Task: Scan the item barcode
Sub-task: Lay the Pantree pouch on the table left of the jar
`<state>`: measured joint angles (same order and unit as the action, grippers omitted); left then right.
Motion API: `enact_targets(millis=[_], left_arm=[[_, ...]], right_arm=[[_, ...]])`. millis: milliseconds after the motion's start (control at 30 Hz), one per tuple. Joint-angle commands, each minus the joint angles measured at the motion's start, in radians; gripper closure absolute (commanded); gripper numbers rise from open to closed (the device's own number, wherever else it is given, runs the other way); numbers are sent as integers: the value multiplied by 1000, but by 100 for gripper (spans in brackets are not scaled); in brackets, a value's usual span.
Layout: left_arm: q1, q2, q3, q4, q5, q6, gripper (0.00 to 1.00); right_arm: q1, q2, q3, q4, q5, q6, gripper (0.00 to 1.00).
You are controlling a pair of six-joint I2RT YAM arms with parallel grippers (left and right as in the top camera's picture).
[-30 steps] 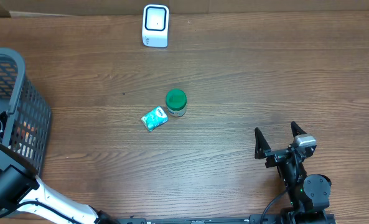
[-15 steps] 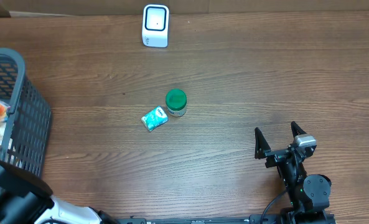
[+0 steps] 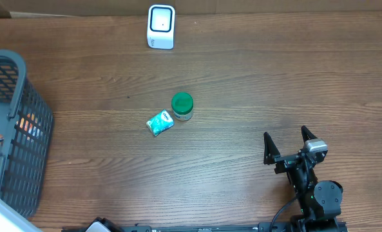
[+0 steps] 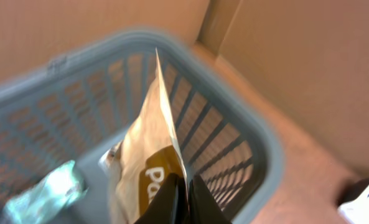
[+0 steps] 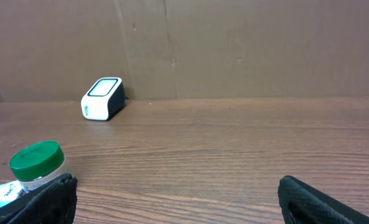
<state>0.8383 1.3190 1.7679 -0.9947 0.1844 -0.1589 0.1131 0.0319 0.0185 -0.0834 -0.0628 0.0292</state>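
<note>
Grey plastic lattice fills the left wrist view: the basket (image 4: 259,143) sits under the left gripper (image 4: 183,194), whose two dark fingers are pinched tight on the lower edge of a tan pouch (image 4: 148,140). The pouch stands edge-on above the fingers, over the basket's interior. A brown patch with white lettering shows on its side, but no barcode can be made out and the picture is blurred. Whether the pouch is clear of the basket floor cannot be told. A crumpled pale-teal wrapper (image 4: 47,194) lies inside the basket, low and to the left of the pouch. From overhead, the basket (image 3: 33,129) stands at the table's left edge, well apart from the white barcode scanner (image 3: 161,26), which sits at the far edge of the wooden table (image 3: 274,77) against a cardboard wall (image 5: 234,43). Near the table's middle a small jar with a green lid (image 3: 182,106) stands upright. Just beside it, to its lower left, lies a teal packet (image 3: 159,122). The right gripper (image 3: 285,133) is at the near right of the table, its fingers spread wide with nothing between them, and it faces the scanner across bare wood.
</note>
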Motion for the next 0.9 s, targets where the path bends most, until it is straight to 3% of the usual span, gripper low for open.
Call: enact_targets(millis=[0,233,433,600,867], left_arm=[[-31,-96,41,95,55,-67,96],[-212,-147,216,35,57,-62,96],[-446,-142,228,-200,55,-31,96],[-617,-72,102,-381,29,57,96],[-849,109,-241,-210,-35,77,96]], right_arm=[[5,-6,-10,3,9,0,0],[5,-6,-10,3,9,0,0],[5,-6,-10,3,9,0,0],[5,-6,-10,3,9,0,0],[5,-6,-10,3,9,0,0]])
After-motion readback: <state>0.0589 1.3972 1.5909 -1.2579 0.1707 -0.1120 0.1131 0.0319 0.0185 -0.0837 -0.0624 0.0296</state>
